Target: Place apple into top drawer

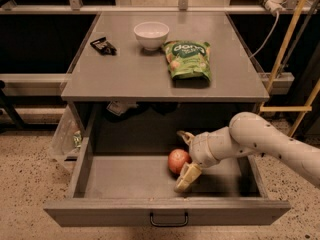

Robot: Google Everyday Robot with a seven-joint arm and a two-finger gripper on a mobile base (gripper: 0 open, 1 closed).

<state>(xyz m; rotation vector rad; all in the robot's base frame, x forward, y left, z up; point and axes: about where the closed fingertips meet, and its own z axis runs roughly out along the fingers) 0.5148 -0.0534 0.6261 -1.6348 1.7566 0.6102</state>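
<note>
**A:** Camera view, nearest first: what lies at the front?

**B:** The top drawer, pulled fully out. Its flat front panel and black handle are closest to us.

**A:** And the apple?

**B:** The apple rests on the drawer floor, right of centre and about midway from front to back. The tool reaches in from the right side of the view with its fingers spread apart. One finger slants down in front of the fruit, and the other shows just behind it.

**A:** So which way does the fruit lie from the tool?

**B:** It sits in the gap between the fingers, on the side away from the arm, toward the left of the view. I can't tell whether either finger touches it. Nothing clamps it, so I'd judge the apple delivered.

**A:** What does pulling out call for, then?

**B:** Probably a retreat back along the arm, rightward and up. A sideways sweep could roll the fruit.

**A:** Farther back?

**B:** The table over the drawer carries a green bag and, beyond it, a white bowl.
</note>
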